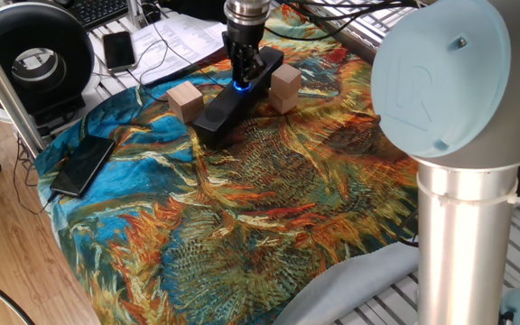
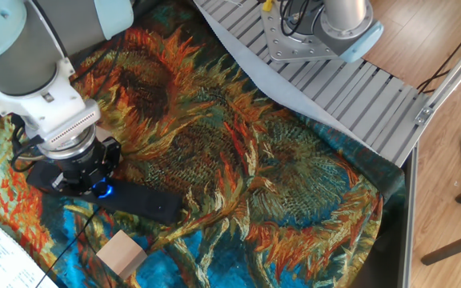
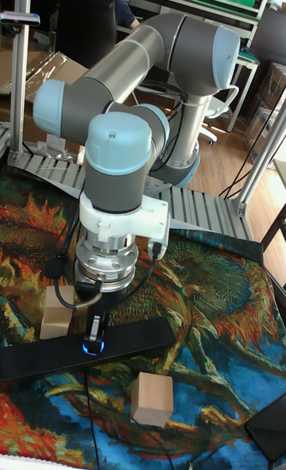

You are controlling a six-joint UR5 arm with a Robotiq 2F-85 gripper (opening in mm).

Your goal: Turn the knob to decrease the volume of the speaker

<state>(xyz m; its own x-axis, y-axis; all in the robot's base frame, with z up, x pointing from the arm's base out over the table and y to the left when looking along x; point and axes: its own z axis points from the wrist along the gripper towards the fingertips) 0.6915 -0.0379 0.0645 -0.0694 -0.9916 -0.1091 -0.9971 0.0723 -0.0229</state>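
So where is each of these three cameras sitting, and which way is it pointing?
One fixed view: beside the robot's base, looking across the cloth at the speaker; the big elbow joint fills the right.
The other fixed view: high on the opposite side, looking down; wrist and gripper at left, base plate at top.
Tall fixed view: low in front, facing the whole arm over the knob.
All three share the speaker, its blue-lit knob and a wooden block.

Speaker [image 1: 224,106] is a long slim black bar lying flat on the sunflower-print cloth, sitting diagonally between one wooden block and a stack of two. The knob [image 3: 93,347] on its top face has a glowing blue ring, roughly mid-length.
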